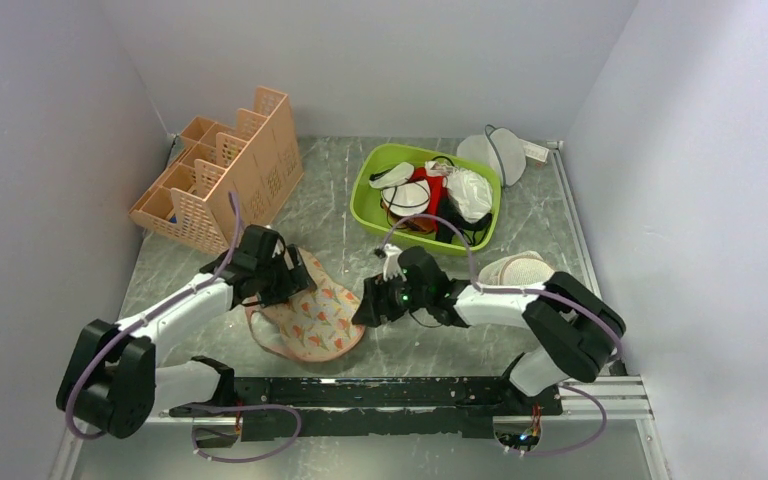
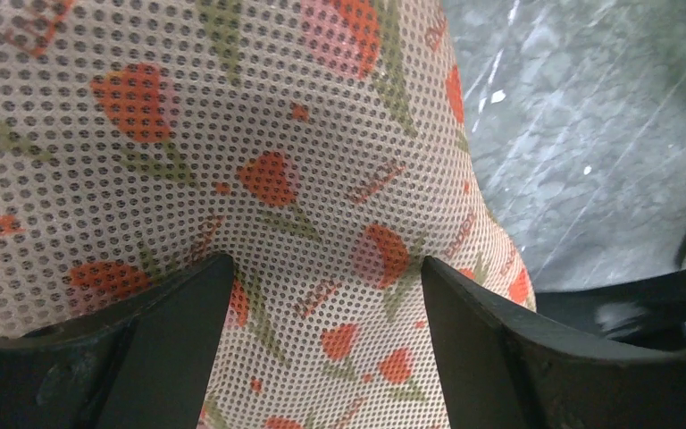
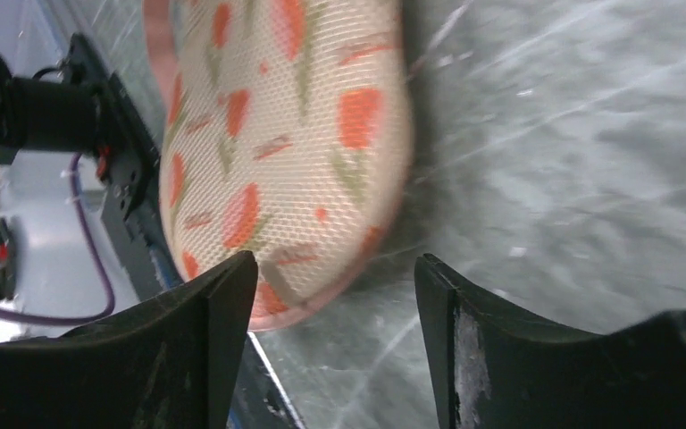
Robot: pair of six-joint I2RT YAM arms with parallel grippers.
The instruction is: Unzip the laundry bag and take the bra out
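The laundry bag (image 1: 312,318) lies flat on the marble table, beige mesh with red-and-green flowers and pink trim. My left gripper (image 1: 295,278) is down on its upper left part. In the left wrist view the printed mesh (image 2: 232,116) fills the picture and bulges between the wide-apart fingers of the left gripper (image 2: 326,264), which is open. My right gripper (image 1: 365,308) sits low at the bag's right edge. It is open (image 3: 335,261) with bare table between its fingers and the bag's pink rim (image 3: 295,134) just beyond its left finger. The bra is hidden.
A green basket (image 1: 375,185) with mixed garments stands behind the bag. An orange slotted rack (image 1: 222,172) is at the back left. A round white mesh pouch (image 1: 495,152) lies at the back right, and a beige mesh disc (image 1: 517,268) beside the right arm. A black rail (image 1: 380,392) runs along the near edge.
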